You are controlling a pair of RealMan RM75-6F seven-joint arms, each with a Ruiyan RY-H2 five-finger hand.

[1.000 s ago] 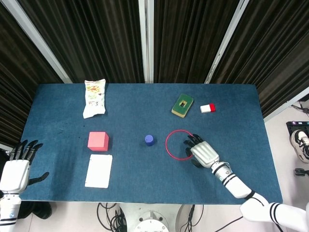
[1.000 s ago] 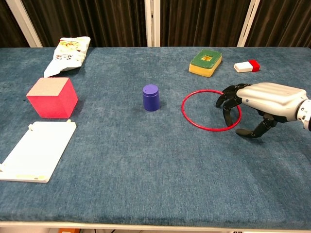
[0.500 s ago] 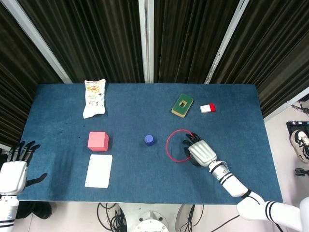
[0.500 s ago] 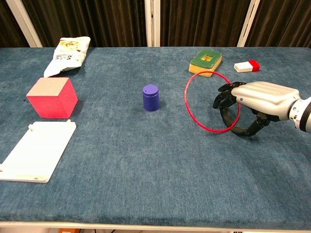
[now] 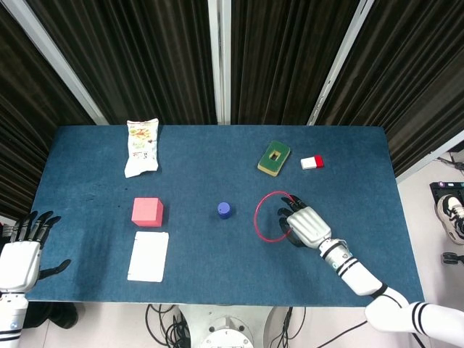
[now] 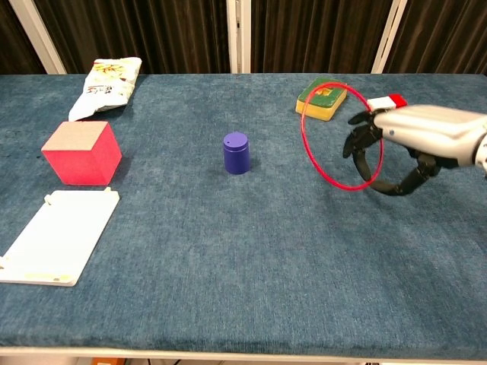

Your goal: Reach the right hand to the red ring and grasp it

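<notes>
The thin red ring hangs tilted nearly upright above the blue table, right of centre. My right hand grips its right side, fingers curled through the hoop and thumb below. The ring's far edge overlaps the green and yellow sponge in the chest view. My left hand rests open off the table's front left corner, fingers spread, holding nothing; the chest view does not show it.
A small purple cup stands left of the ring. A pink cube, a white flat card and a snack bag lie on the left. A red and white block sits behind my right hand.
The ring has come off the table: flat a second ago, tipped up half a second ago, now lifted higher in my right hand, which has risen. My left hand stays put.
</notes>
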